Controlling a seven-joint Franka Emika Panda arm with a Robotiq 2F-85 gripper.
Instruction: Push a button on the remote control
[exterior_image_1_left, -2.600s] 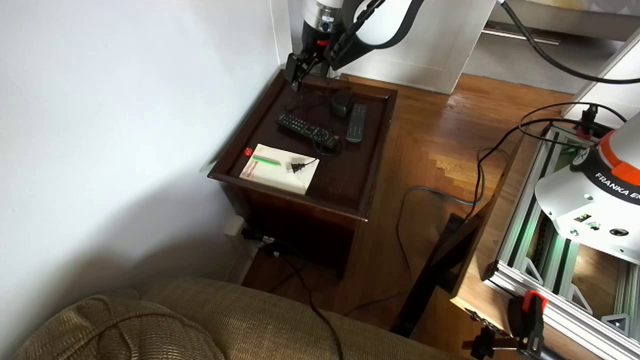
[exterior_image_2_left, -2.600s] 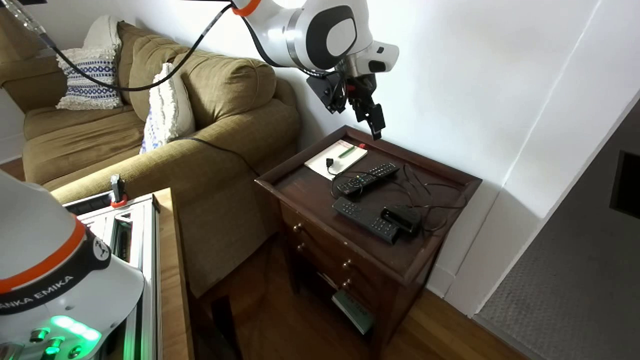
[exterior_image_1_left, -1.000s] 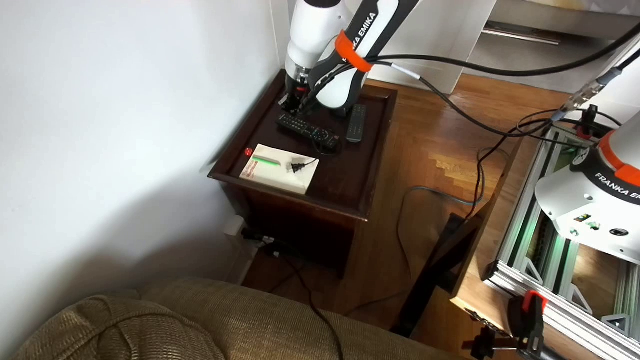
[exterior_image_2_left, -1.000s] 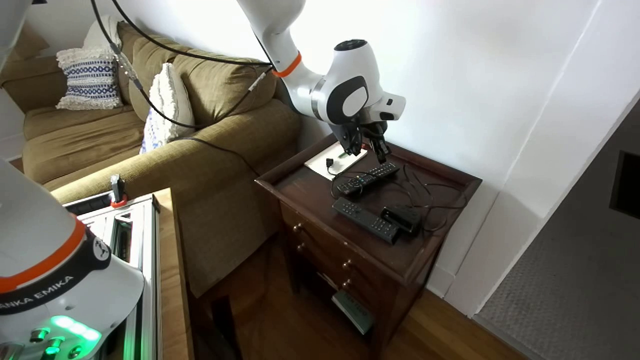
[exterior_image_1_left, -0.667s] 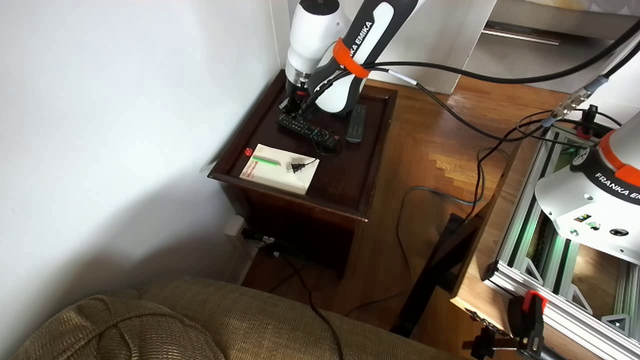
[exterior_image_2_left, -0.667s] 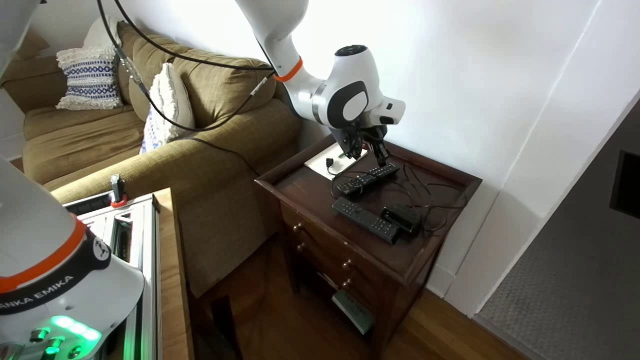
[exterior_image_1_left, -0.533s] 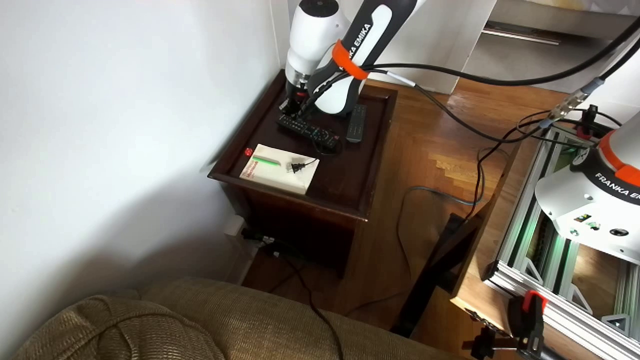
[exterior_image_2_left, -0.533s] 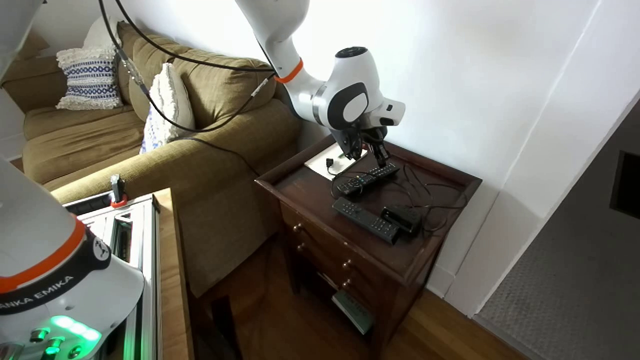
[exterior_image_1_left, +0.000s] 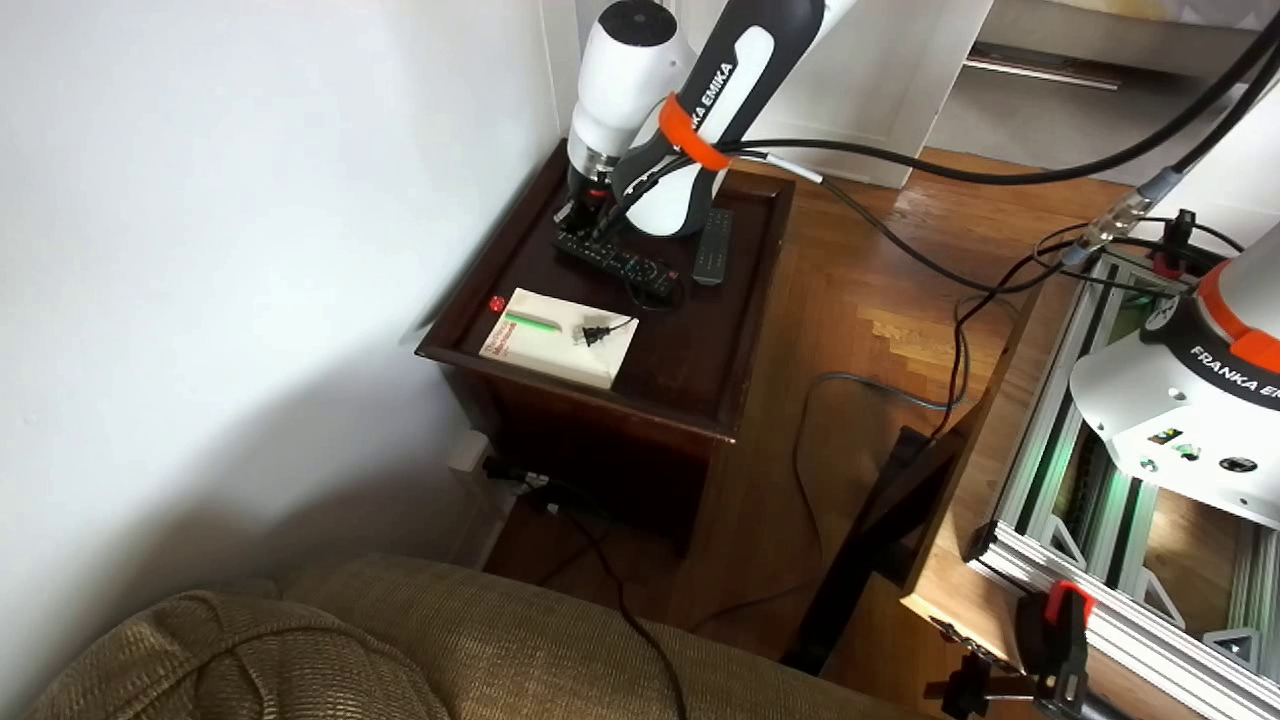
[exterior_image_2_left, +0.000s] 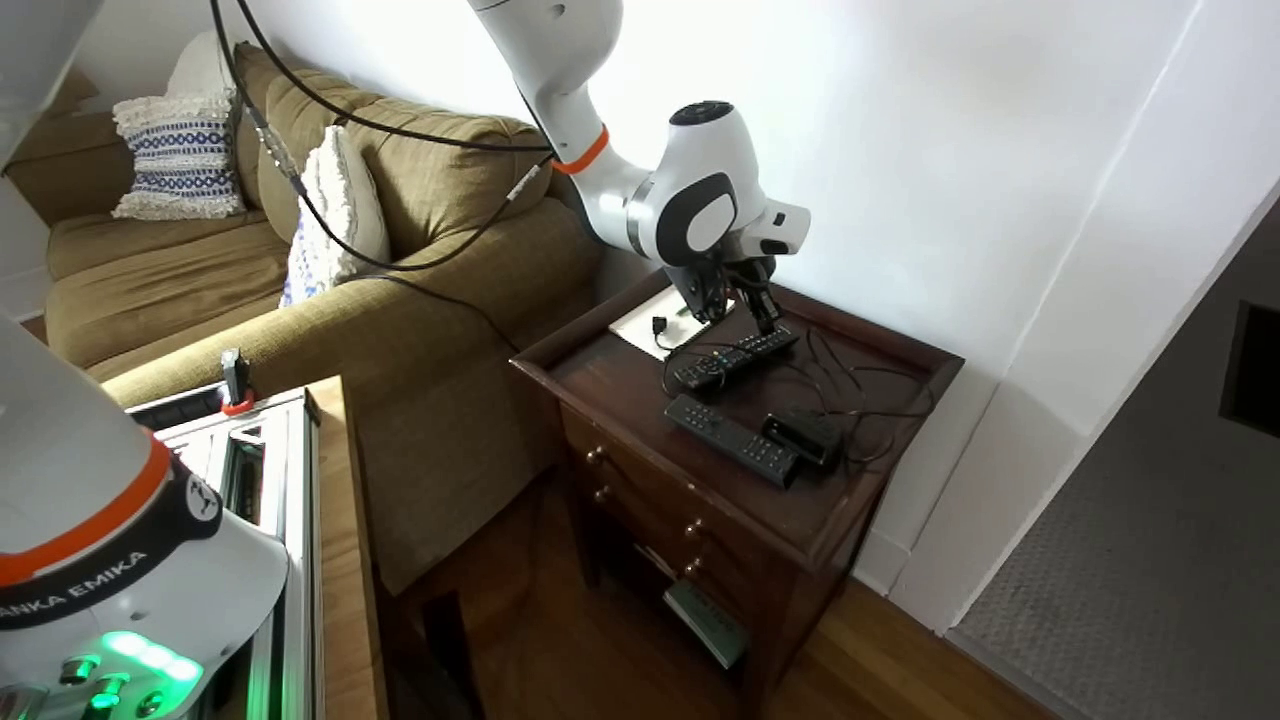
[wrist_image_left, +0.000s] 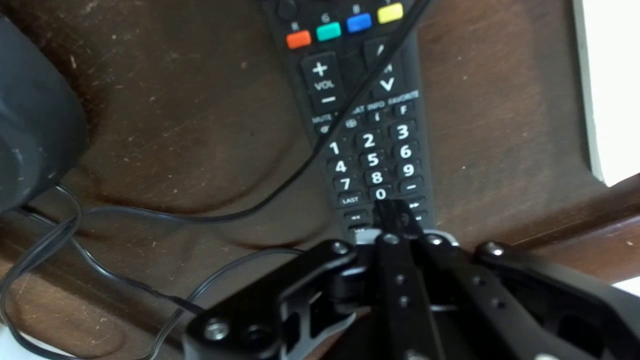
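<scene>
Left of my jaws, well apart, stands a dark cradle (wrist_image_left: 37, 117). A black cord (wrist_image_left: 210, 219) runs from that side across the remote control (wrist_image_left: 374, 155), which lies face up on the surface (wrist_image_left: 475, 150), its number end beneath my jaws; well placed for pressing, I judge. My jaws are pressed together on nothing, presumably as one probe, near the zero key (wrist_image_left: 380, 193); contact undetermined. Right of them, apart: a white book (wrist_image_left: 612, 90). My arm (exterior_image_2_left: 700, 215) bends over, ending steeply downward.
</scene>
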